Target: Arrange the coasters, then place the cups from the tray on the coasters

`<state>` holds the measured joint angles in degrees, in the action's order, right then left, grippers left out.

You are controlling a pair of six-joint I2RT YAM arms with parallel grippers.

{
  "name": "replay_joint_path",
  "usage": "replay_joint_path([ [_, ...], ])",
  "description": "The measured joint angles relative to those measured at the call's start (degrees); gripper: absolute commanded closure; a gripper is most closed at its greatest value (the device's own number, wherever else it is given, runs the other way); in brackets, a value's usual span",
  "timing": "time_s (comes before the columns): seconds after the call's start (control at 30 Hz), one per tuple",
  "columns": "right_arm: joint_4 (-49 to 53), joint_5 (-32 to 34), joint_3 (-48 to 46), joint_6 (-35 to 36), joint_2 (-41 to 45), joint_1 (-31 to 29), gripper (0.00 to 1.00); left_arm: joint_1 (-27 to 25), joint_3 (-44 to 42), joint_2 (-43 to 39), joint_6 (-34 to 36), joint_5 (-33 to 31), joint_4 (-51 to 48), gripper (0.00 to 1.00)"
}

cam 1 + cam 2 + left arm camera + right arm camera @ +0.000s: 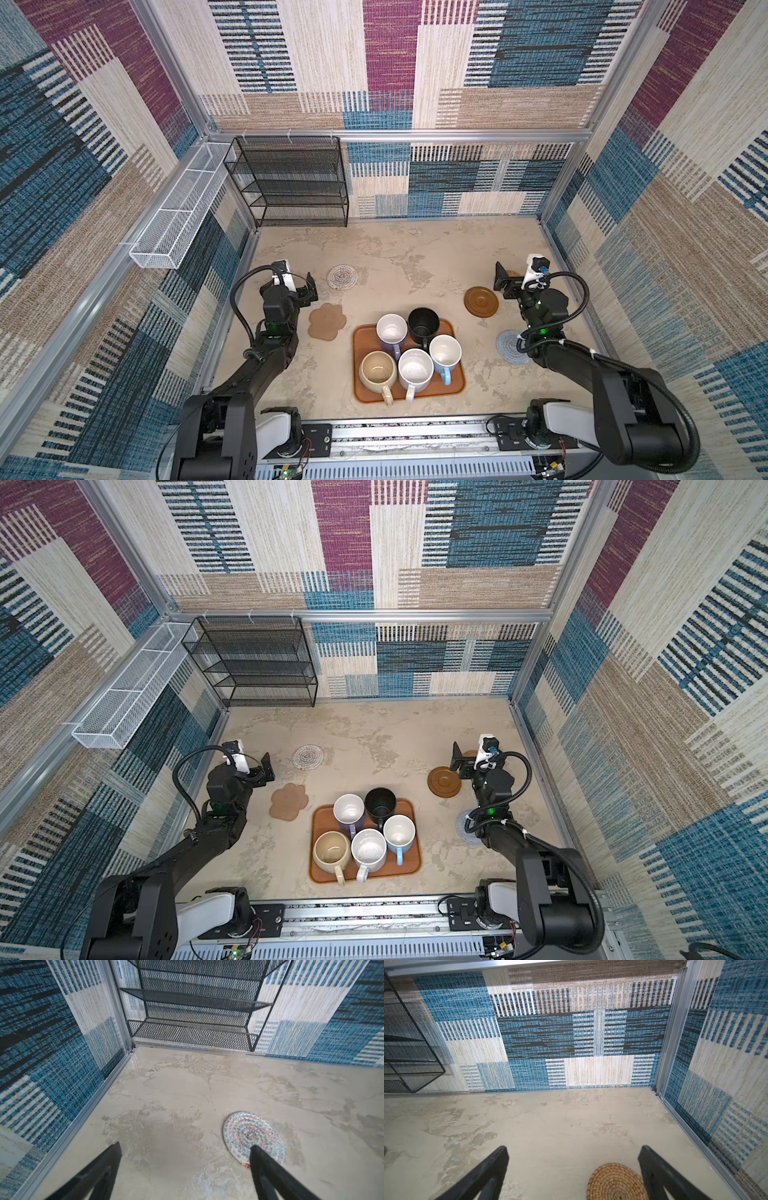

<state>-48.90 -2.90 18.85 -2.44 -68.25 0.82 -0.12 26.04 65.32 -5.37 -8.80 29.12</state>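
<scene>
The orange-brown tray sits at the front middle and holds the cups: lavender, black, beige, speckled white and light blue. The coasters lie on the table. The pale grey woven one and cork flower are on the left. The brown disc and blue woven one are on the right. My left gripper hovers open, to the left of the grey coaster. My right gripper stands open above the rattan coaster.
A black mesh shelf stands at the back left against the wall. A white wire basket hangs on the left wall. Patterned walls close in the table on three sides.
</scene>
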Motion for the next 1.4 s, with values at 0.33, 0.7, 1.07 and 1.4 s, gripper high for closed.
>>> replay_joint_path([
  [0.33, 21.2, -7.5, 8.2, -10.4, 12.2, 0.0, 0.00, 0.0, 0.5, -11.4, -11.7, 8.8, -13.2, 0.02],
  [0.7, 33.9, -13.3, 16.7, -10.7, 4.2, -7.8, 0.01, -3.4, 14.3, -1.4, -16.5, 13.9, -29.7, 0.04],
  [1.07, 44.2, -11.1, 30.5, -6.0, -10.4, -20.7, 0.00, -9.3, 32.1, 21.9, -14.5, 9.6, -43.2, 0.08],
  [1.4, 49.0, -9.7, 37.1, -3.9, -17.5, -26.1, 0.02, -9.7, 48.1, 39.3, -13.9, 4.8, -51.5, 0.19],
])
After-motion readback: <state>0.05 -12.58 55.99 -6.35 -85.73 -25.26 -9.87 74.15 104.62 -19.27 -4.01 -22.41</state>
